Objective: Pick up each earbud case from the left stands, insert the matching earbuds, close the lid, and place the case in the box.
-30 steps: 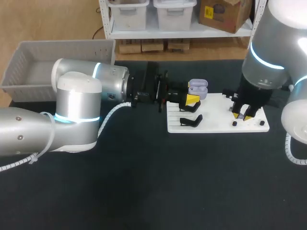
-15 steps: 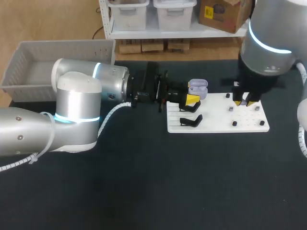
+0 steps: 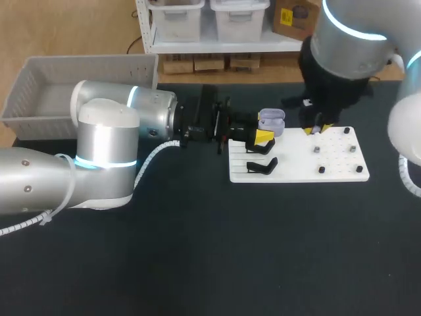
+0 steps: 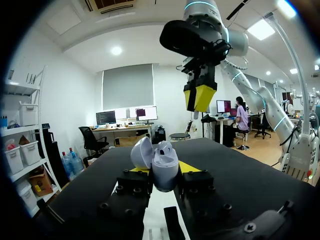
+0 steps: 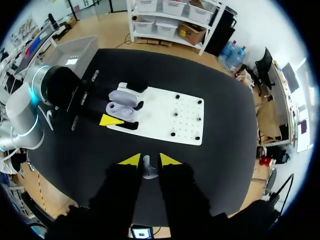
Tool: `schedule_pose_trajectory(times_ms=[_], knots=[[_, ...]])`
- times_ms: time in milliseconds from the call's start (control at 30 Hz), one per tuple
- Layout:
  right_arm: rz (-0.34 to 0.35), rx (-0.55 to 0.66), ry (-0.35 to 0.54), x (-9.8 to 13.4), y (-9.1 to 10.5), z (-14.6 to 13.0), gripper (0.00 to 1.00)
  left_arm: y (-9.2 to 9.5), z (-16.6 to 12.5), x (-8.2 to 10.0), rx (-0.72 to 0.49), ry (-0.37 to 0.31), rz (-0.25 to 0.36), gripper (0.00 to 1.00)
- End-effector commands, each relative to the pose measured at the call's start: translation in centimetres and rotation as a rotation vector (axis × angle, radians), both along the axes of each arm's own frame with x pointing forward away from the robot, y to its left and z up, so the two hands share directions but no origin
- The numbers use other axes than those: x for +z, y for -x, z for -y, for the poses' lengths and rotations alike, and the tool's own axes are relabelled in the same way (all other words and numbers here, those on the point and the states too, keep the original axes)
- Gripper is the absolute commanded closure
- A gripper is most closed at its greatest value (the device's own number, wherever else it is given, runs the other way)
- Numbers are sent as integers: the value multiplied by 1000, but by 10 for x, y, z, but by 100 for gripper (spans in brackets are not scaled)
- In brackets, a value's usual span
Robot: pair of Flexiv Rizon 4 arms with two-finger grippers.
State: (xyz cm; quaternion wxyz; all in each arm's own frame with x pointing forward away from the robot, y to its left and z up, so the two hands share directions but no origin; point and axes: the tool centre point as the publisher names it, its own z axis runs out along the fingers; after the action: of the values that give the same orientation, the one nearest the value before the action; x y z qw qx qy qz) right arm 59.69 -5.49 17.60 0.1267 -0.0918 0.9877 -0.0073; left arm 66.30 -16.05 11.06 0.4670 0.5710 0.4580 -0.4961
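Lilac case [image 4: 161, 159] in left gripper [image 4: 166, 170], earbud [image 5: 148, 169] in right gripper [image 5: 150, 160]

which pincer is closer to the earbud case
Left. The left pincer is shut on the earbud case; the right pincer, holding an earbud, hangs above the white board, apart from it.

Black counter [image 3: 197, 250] under everything. Past far edge: wood-tone floor [image 3: 79, 26], white shelving [image 3: 217, 45] with pale bins [image 3: 174, 16], cardboard box [image 3: 299, 20]. White walls [image 4: 60, 95], round ceiling light [image 4: 116, 50], grey-shaded window [image 4: 127, 87].
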Motion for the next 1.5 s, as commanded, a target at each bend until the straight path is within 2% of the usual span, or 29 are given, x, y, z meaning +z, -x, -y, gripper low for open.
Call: schedule_pose_trajectory(times_ms=[33,400,1100,1500], knots=[[-29,25,39,0,-10,-18,100,1,0,-1,5,2,3,100],[-60,80,97,0,-23,-43,100,1,0,-1,5,2,3,100],[-54,73,99,3,-25,-48,100,1,0,-1,5,2,3,100],[-152,78,96,0,-41,-66,100,1,0,-1,5,2,3,100]])
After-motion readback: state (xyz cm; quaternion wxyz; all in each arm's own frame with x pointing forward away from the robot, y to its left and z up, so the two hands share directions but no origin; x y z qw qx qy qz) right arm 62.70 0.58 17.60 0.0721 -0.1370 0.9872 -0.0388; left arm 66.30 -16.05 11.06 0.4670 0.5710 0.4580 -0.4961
